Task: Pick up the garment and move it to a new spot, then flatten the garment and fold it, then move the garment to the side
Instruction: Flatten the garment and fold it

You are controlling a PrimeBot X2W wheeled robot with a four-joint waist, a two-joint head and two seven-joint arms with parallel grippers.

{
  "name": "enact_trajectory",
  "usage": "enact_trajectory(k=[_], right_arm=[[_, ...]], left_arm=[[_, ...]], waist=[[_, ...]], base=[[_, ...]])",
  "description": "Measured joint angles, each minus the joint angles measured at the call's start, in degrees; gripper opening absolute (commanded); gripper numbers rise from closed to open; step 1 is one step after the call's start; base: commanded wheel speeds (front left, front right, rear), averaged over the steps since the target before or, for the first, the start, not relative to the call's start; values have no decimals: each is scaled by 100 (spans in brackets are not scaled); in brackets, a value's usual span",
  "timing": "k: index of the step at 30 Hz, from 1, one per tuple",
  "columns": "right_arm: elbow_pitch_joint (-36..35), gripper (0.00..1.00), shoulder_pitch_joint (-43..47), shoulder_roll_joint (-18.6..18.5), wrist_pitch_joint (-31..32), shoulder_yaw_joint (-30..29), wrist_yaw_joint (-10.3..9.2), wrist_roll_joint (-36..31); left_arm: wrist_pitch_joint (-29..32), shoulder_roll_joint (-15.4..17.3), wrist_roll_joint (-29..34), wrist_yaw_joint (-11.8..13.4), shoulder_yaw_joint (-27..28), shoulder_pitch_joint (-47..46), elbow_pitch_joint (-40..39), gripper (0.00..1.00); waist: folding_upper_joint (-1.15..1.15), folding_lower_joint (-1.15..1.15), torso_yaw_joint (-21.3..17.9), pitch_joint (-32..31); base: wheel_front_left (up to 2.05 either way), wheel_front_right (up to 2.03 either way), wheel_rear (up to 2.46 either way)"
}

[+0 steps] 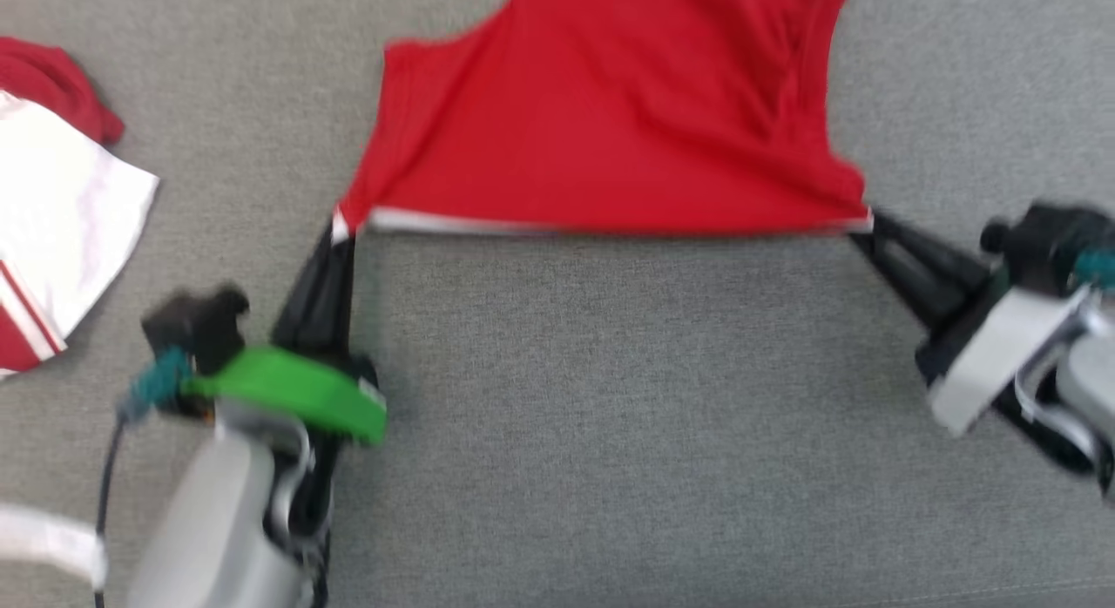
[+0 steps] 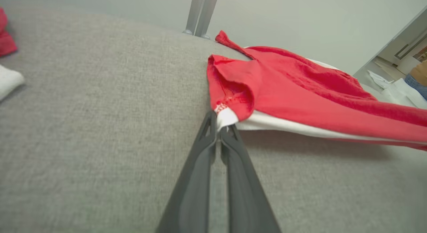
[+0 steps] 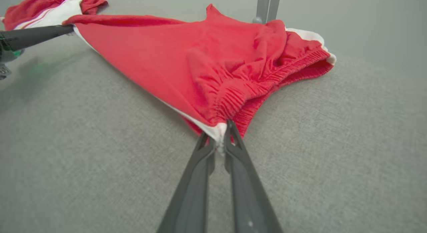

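Garment (image 1: 610,111) in red with a white band along its near hem lies on the grey cloth surface (image 1: 610,416), toward the middle of the far edge. Its far part reaches that edge in the left wrist view (image 2: 300,92). The near hem is drawn into a straight, taut line between the two pincers. Along this line the cloth is lifted just off the surface, with a shadow under it.

The left pincer (image 1: 340,233) is closed on the left corner of that hem. In its own wrist view the two dark fingers meet at the tips (image 2: 220,128), with the white corner pinched between them. The right pincer (image 1: 867,225) is closed on the right corner, where its tips (image 3: 222,139) nip a white fold beside the gathered elastic waistband. The right wrist view shows the body of the garment (image 3: 173,59) rumpled toward the waistband and smoother toward the left pincer (image 3: 71,29), which holds the opposite corner.

A second garment (image 1: 61,207), red and white, lies crumpled toward the left edge of the surface, well apart from the held one. A metal post (image 2: 200,12) stands just beyond the far edge, close to the garment's far corner.
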Motion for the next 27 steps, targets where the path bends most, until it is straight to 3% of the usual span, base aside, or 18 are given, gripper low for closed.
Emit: enact_trajectory(k=[9,14,17,20,27], right_arm=[[-873,0,2960,-198,-1,-787,7,-658],[-1243,0,3967,-249,-1,-1044,8,-892],[-1360,0,4131,-181,-1,-1270,7,-922],[-1448,0,4106,15,33,-1333,4,-891],[-1958,0,3614,403,348,-1246,-1,-116]], left_arm=[[247,33,-809,794,298,3301,-2173,0],[263,11,-1067,1076,377,4429,-2992,0],[342,11,-1127,1165,402,4558,-3340,0],[558,243,-949,1278,403,4378,-3509,0],[1438,866,-614,1385,464,3054,-3873,0]], waist=[[0,0,60,-920],[0,0,66,-1137],[0,0,40,-1104],[0,0,-34,-1058],[0,0,-229,-921]], base=[[0,0,0],[0,0,0],[0,0,0],[0,0,0],[0,0,0]])
